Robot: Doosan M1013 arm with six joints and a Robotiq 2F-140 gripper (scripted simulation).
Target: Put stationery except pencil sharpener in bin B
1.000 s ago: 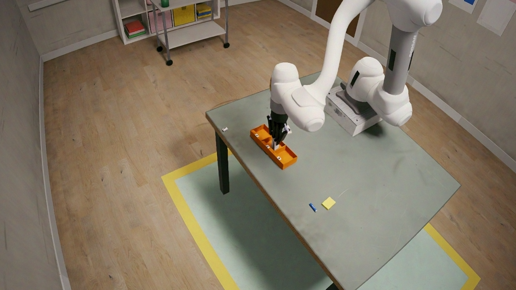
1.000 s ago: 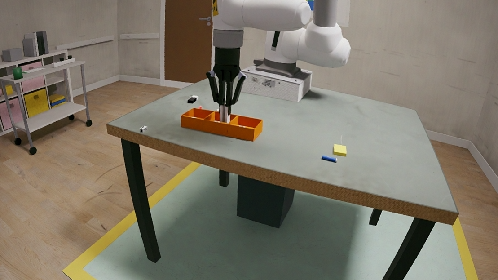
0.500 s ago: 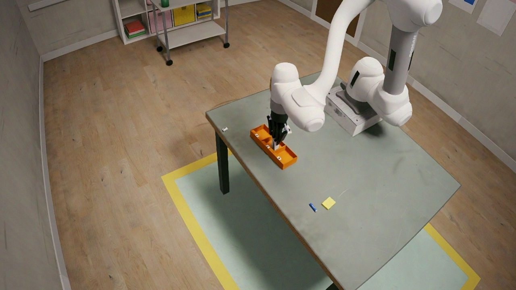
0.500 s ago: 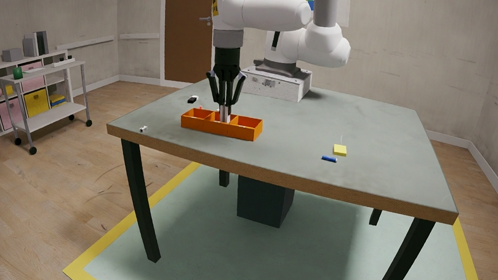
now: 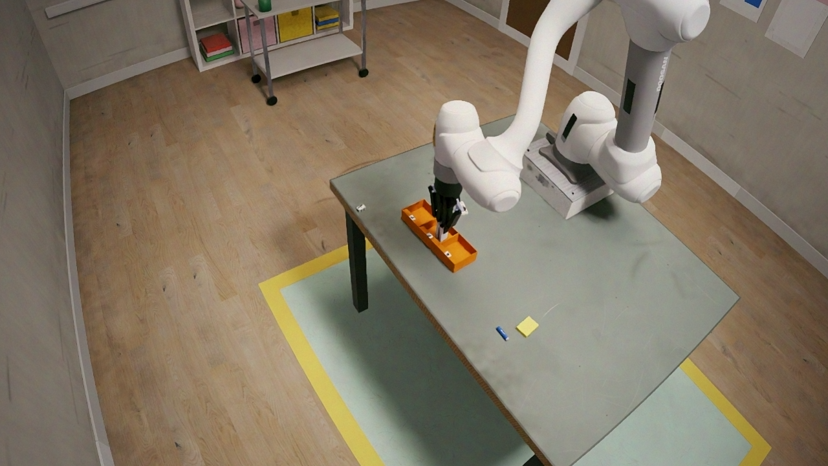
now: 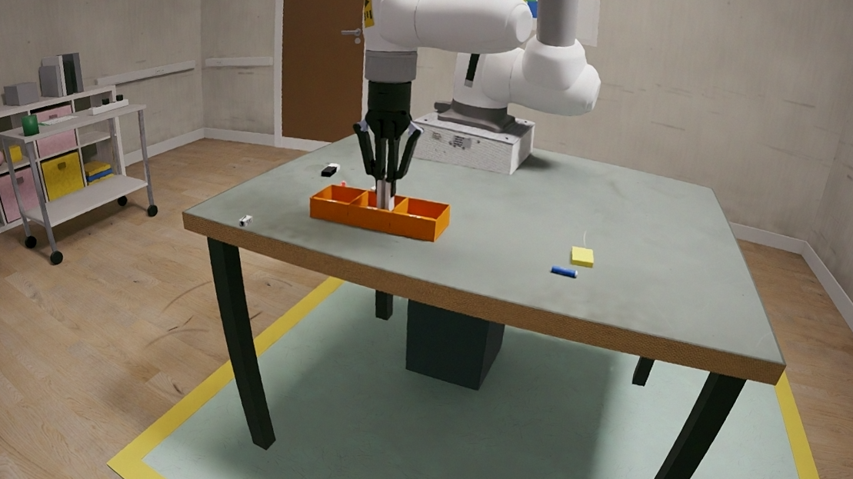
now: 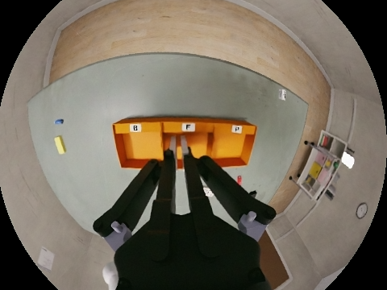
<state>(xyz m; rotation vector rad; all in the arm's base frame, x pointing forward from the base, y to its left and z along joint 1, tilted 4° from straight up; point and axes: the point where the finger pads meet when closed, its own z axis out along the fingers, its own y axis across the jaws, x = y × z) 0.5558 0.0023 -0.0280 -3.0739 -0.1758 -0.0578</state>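
My gripper (image 5: 442, 236) (image 6: 383, 204) (image 7: 178, 142) is shut, pointing down with its tips at the middle bin F (image 7: 197, 142). Nothing shows between the tips. Bin B (image 5: 459, 251) (image 7: 143, 146) looks empty. A yellow pad (image 5: 527, 326) (image 6: 582, 256) (image 7: 60, 145) lies beside a small blue cylinder (image 5: 502, 332) (image 6: 563, 271) (image 7: 59, 121). A small red thing (image 6: 343, 183) (image 7: 239, 180) and a white patterned thing (image 7: 208, 191) lie behind the bins, partly hidden. A black-and-white block (image 6: 330, 170) lies further back. I cannot tell which thing is the pencil sharpener.
Bin P (image 7: 227, 146) is at the other end of the orange row. A small white thing with black marks (image 5: 360, 207) (image 6: 245, 220) (image 7: 282, 95) lies near the table's corner. The arm's white base box (image 5: 564, 182) (image 6: 473, 144) stands at the back of the table.
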